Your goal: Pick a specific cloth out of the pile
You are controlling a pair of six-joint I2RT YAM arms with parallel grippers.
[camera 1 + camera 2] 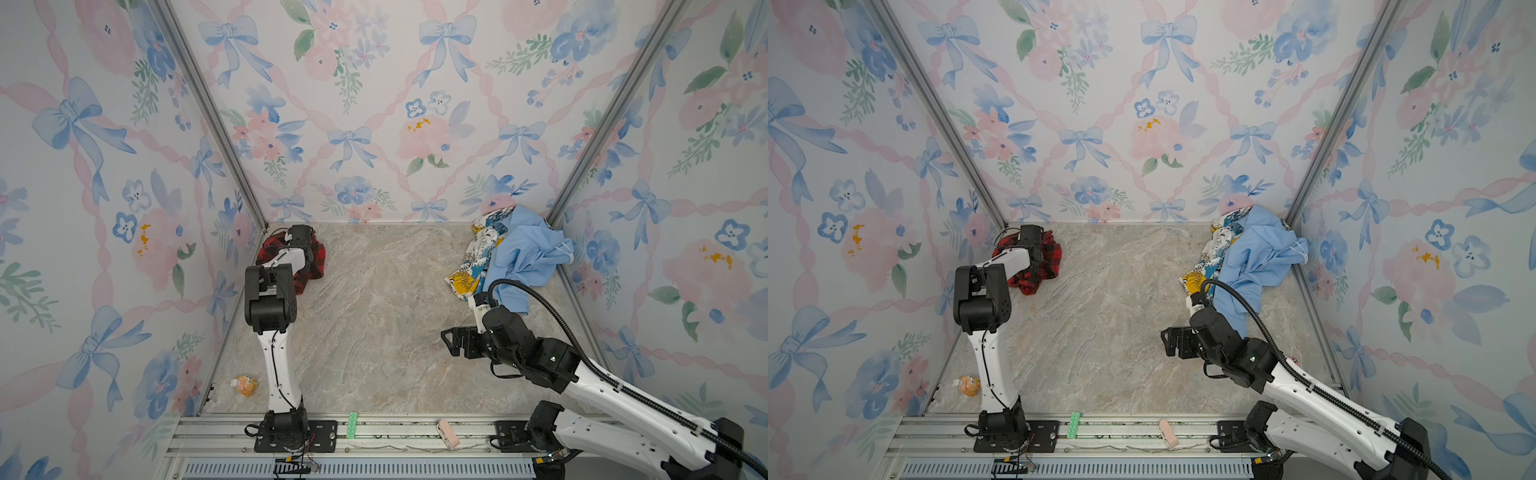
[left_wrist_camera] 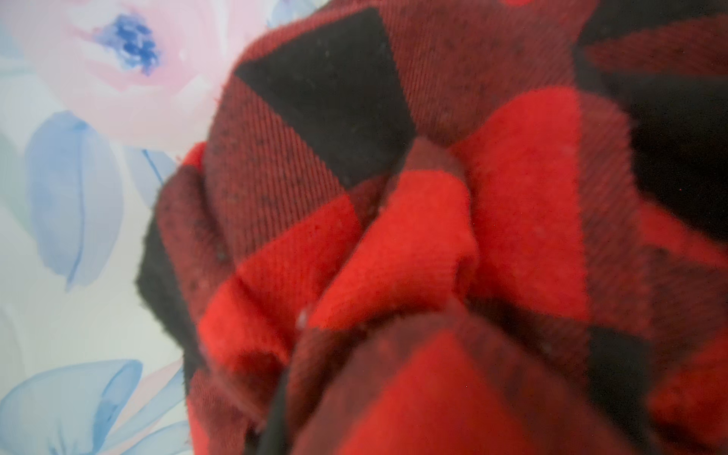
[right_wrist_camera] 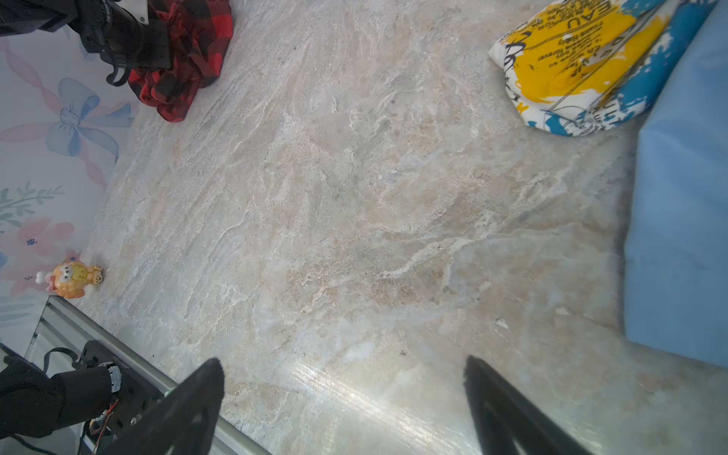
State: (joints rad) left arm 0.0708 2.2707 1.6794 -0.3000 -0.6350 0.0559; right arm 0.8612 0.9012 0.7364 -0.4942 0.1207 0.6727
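The red-and-black plaid flannel cloth (image 1: 319,254) is bunched in the far left corner, with the extended left gripper (image 1: 302,245) closed on its folds. The right gripper (image 3: 342,362) is held wide apart over the marble-patterned table (image 1: 374,311). On the white printed cloth (image 3: 567,67) of the pile (image 1: 523,253), "forever" is legible.

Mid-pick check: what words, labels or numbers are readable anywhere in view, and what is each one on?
"EAU": large letters on the printed cloth, yellow patch, upside down in the right wrist view, cut off by a fold.
"forever": small line on the same patch.
Other small lines there: too small to read.
Plaid cloth, blue cloth, toy: no text visible.
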